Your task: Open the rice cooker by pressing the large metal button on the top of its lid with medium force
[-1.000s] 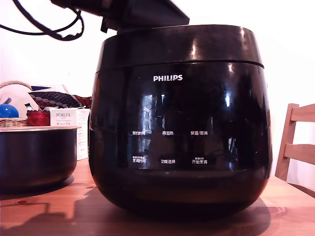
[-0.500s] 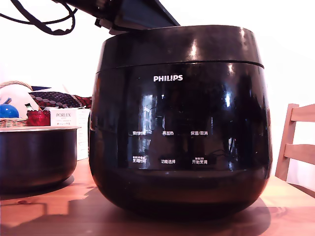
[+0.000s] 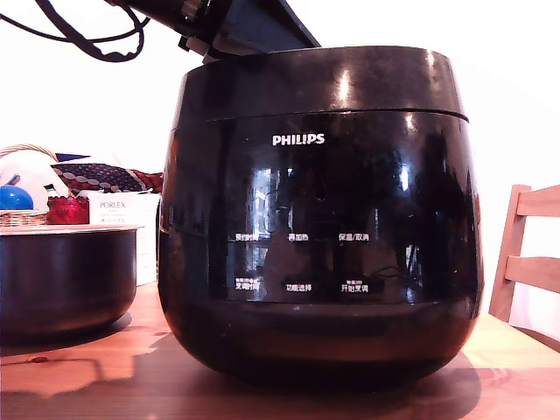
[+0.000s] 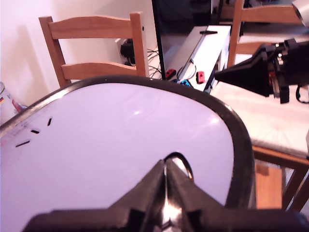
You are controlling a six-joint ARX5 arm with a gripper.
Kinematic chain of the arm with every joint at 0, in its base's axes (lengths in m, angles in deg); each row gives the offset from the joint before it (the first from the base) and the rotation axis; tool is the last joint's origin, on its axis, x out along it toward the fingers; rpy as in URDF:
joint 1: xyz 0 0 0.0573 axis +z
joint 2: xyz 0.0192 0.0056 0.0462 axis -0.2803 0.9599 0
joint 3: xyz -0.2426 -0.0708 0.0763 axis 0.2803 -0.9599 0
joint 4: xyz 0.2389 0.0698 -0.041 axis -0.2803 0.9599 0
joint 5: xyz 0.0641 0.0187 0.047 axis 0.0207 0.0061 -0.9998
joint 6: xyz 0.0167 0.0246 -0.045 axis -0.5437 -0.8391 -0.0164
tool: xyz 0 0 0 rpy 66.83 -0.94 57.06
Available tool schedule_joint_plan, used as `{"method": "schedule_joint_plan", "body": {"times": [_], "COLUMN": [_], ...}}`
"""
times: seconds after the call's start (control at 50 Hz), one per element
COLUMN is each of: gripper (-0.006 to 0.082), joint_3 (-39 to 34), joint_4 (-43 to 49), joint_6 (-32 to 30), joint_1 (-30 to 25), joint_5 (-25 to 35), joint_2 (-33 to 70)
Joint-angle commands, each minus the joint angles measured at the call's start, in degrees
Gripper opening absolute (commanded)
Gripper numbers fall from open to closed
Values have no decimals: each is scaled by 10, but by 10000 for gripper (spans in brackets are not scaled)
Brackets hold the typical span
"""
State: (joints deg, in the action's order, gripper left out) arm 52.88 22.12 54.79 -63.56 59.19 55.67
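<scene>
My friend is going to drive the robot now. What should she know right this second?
Tool: shut, empty, its tips down on the top of the lid, at the button spot.
Rice cooker: upright on the wooden table, a dark pot beside it on the exterior view's left.
Done: the tool is at the button, and the exterior view shows no gap at the lid seam, so the lid still looks latched.
Left: the lid is not swung up. Press with medium force, then lift clear.
</scene>
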Motion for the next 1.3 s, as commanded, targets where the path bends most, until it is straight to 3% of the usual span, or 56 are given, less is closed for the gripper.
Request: {"method": "schedule_joint_plan", "body": {"times": [0.0,0.24,0.48,0.8,1.02,1.28], "gripper": [-21,-21,-21,-21,-21,-21], "joint_3": [-56,-54,-38,-30,-30,-30], "joint_4": [60,11,-37,-20,12,52], "joint_6": [-7,-6,41,54,53,49], "joint_1": [0,0,7,24,69,159], "joint_5": [-10,-9,-12,-73,-111,-144], "joint_2": [45,24,-39,-111,-143,-190]}}
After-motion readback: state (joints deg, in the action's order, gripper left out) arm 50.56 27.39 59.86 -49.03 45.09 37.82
